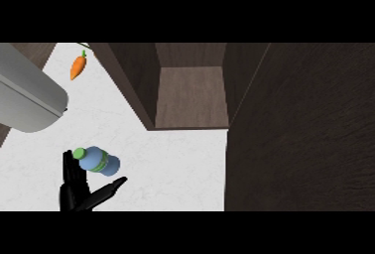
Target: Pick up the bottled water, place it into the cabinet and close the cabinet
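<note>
Left hand [77, 191] splayed wide, holding nothing, at bottled water [97, 160].
Bottle stands on bench [176, 158]; cabinet [192, 94] open, clear bench between.

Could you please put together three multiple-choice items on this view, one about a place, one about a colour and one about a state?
1. Where does the carrot lie?
A. inside the cabinet
B. on the counter's far left, left of the cabinet
C. beside the hand

2. What colour is the bottled water's cap?
A. green
B. red
C. white

3. How does the cabinet stand?
A. closed
B. open with the bottle inside
C. open, its visible shelf bare

Answers: 1 B, the carrot lies on the white counter at the upper left. 2 A, the cap beside the left hand is green. 3 C, the door is swung out and the bottle is still outside.
</note>
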